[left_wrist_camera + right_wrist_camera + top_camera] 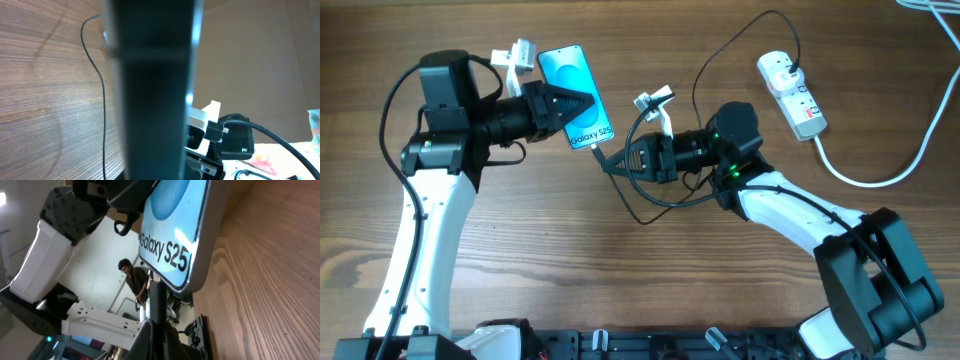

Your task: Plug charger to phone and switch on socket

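Pinching the phone (567,72), the left end effector (578,106) faced the right end effector (616,163), clamped on the charger (601,155) at the phone's 5 o'clock; a tilted plug might jam.

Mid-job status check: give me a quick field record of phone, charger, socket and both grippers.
phone: gripped by left gripper, screen facing up
charger: plug end gripped by right gripper; tip at the phone's bottom edge, full seating unclear
socket: apart from both grippers, untouched; switch position too small to tell
left to do: confirm plug is seated, then switch on socket
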